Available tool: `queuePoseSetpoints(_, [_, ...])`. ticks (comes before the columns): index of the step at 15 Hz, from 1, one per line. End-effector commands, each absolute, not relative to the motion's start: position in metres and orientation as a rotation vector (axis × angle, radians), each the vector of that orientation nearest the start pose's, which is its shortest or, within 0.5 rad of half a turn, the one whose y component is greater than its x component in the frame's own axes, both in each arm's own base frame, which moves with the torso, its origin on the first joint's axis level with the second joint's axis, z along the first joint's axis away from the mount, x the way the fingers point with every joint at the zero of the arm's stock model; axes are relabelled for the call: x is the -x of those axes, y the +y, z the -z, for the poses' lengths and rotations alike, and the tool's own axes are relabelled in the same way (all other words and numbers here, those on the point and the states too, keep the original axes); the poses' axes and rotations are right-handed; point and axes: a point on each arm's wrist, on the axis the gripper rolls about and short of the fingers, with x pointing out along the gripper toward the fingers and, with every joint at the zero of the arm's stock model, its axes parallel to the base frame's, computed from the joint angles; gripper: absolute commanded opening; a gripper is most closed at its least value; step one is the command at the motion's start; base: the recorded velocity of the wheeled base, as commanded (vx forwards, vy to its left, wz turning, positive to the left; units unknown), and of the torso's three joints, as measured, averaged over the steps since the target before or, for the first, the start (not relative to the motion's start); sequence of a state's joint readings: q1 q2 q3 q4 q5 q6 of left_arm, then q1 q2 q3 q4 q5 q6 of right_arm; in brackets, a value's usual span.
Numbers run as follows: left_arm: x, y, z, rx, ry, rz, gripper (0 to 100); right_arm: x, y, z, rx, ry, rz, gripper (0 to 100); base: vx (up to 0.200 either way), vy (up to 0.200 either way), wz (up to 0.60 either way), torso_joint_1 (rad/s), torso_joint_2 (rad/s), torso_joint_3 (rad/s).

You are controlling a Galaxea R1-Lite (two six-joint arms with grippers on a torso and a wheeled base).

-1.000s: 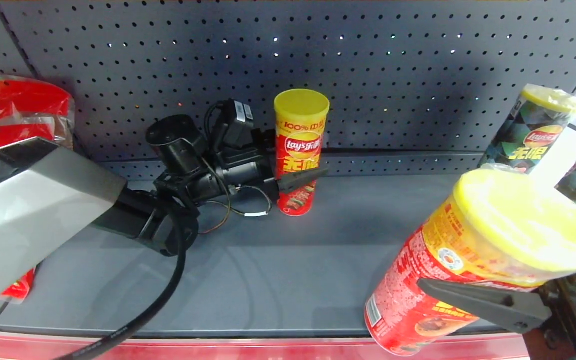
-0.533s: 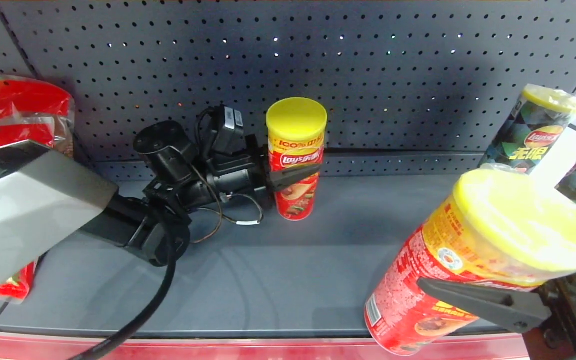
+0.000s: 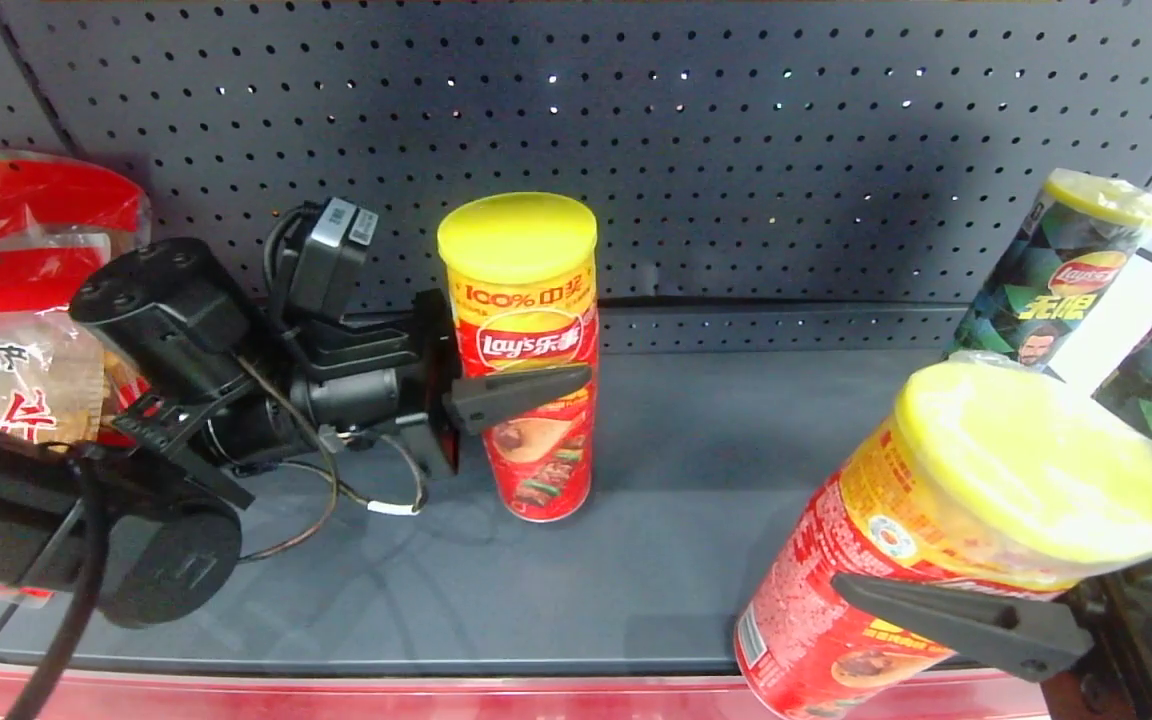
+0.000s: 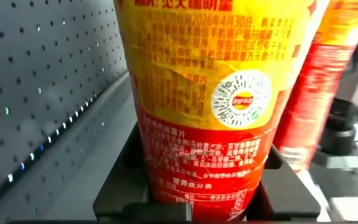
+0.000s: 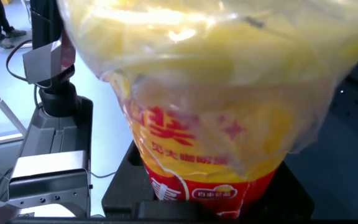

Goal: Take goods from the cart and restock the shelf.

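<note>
Movement is all on the left side. The left gripper stays clenched on its can, one dark finger lying across the label. Over the last second it has carried the can from just right of frame centre, close to the pegboard, out to left of centre and lower in the frame, where it now looms larger. Half a second ago the can stood upright, as it does now. Its base sits at the shelf surface, though whether it touches or hangs just above I cannot tell. The arm's pale link has dropped out of the lower left, uncovering more of the red bags at the left edge.

At lower right, the right gripper is closed on a second can, tilted over the shelf's front lip. It has sunk only slightly in the frame. The green cans at the right edge have not moved.

For the task, this looks like a change of spot, not a finished placement. The first can was nearly at the back row and has been drawn forward and leftward with the grip kept on. Nothing is restocked yet, and the second can looks to be waiting its turn.
</note>
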State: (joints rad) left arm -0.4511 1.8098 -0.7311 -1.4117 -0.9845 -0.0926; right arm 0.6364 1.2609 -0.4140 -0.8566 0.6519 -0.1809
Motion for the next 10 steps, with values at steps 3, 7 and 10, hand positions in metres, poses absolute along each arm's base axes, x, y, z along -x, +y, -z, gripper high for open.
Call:
queuePoseSetpoints(3, [-0.248, -0.142, -0.193, -0.012, -0.244, 1.435, 0, -0.134, 0.116, -0.207, 0.155, -0.135, -1.282, 0, 0.0, 0.0, 0.0, 0.0, 0.0, 0.0])
queuePoseSetpoints(7, [-0.24, -0.152, -0.175, 0.002, -0.226, 1.471, 0, -0.134, 0.116, -0.206, 0.155, -0.13, -1.284, 0, 0.0, 0.0, 0.0, 0.0, 0.0, 0.0])
queuePoseSetpoints(10, [-0.23, -0.155, -0.165, 0.015, -0.187, 1.49, 0, -0.134, 0.116, -0.205, 0.155, -0.128, -1.284, 0, 0.0, 0.0, 0.0, 0.0, 0.0, 0.0])
